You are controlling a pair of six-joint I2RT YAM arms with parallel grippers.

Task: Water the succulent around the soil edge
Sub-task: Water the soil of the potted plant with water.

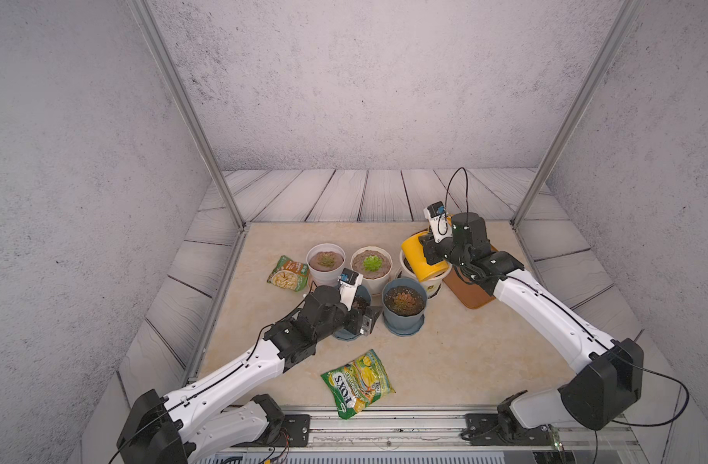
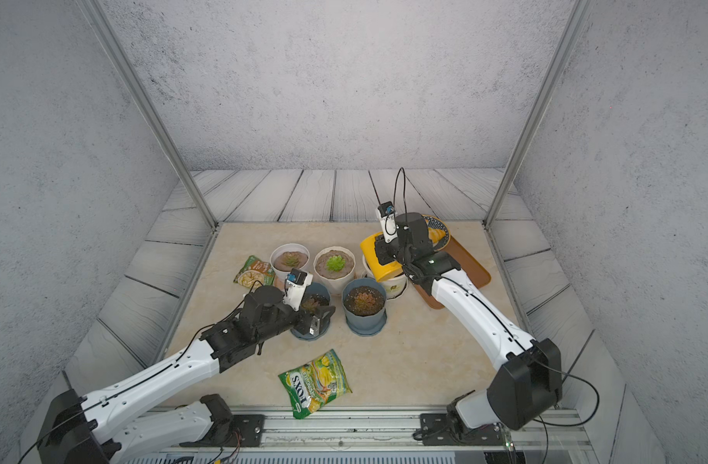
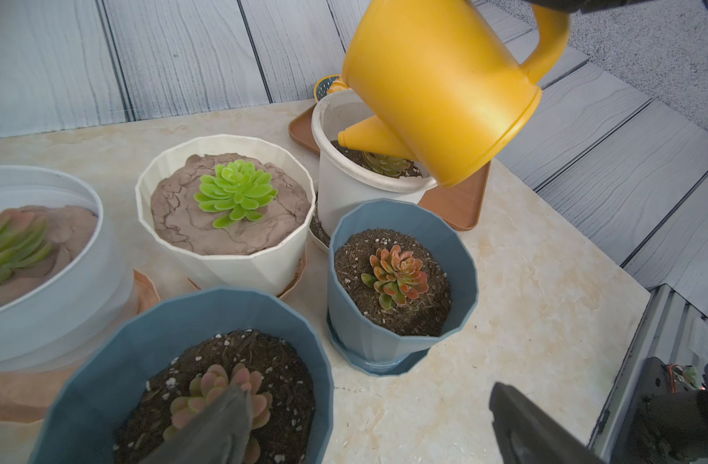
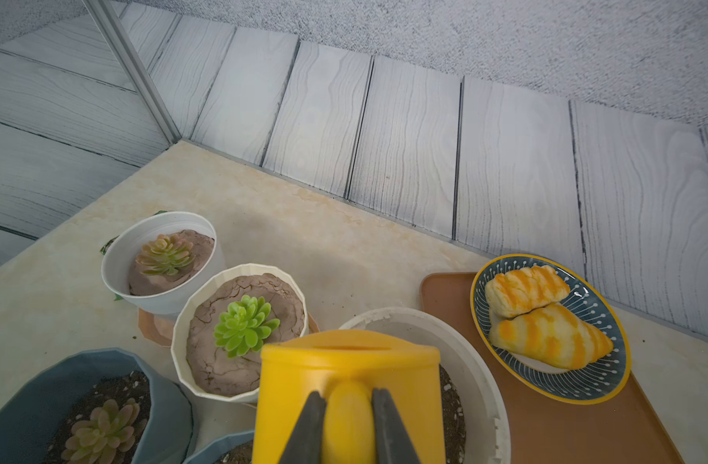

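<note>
Two jaws of my right gripper (image 4: 347, 397) pinch the watering can (image 3: 436, 92) by its stiff, slick handle (image 3: 553, 40); sloshing water probably shifts its weight. My left gripper (image 3: 368, 422) hangs wide open, empty.

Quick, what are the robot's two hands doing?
Left gripper: open, holding nothing.
Right gripper: closed on the handle of the yellow plastic watering can.
</note>
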